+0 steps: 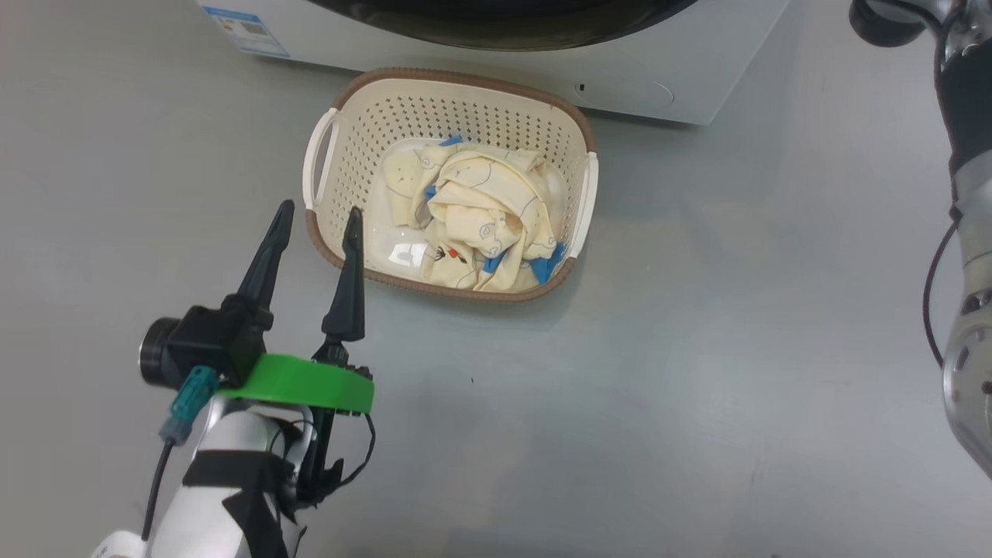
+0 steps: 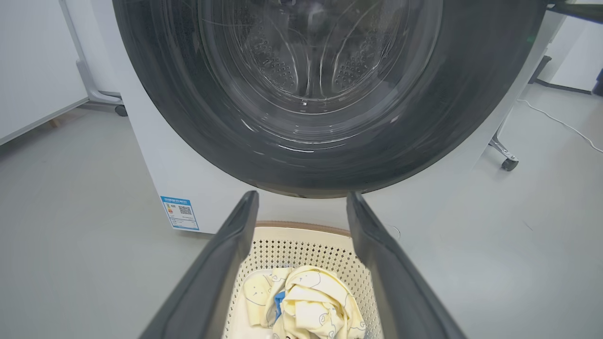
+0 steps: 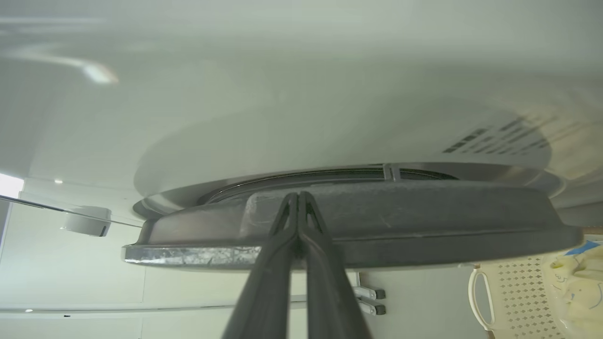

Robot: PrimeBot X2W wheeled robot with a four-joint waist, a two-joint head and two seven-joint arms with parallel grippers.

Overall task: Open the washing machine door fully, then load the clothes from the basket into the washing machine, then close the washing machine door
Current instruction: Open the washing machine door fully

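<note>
The washing machine door [image 3: 424,221], on the washer's front above the basket [image 1: 465,108], looks rigid and hinge-heavy, with a glossy, probably slick rim. I'd hook behind its edge, not pinch. My right gripper [image 3: 297,195], fingers pressed together, points at that edge. My left gripper [image 1: 321,208] hangs spread wide at the basket's near rim.

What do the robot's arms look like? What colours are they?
The left arm is white with black tape, a bright green band, a small black camera, a teal plug and thin black cables. Its two jaws are long, dark and pointed. The right arm is silvery grey with a black section and a thin black cable.
</note>
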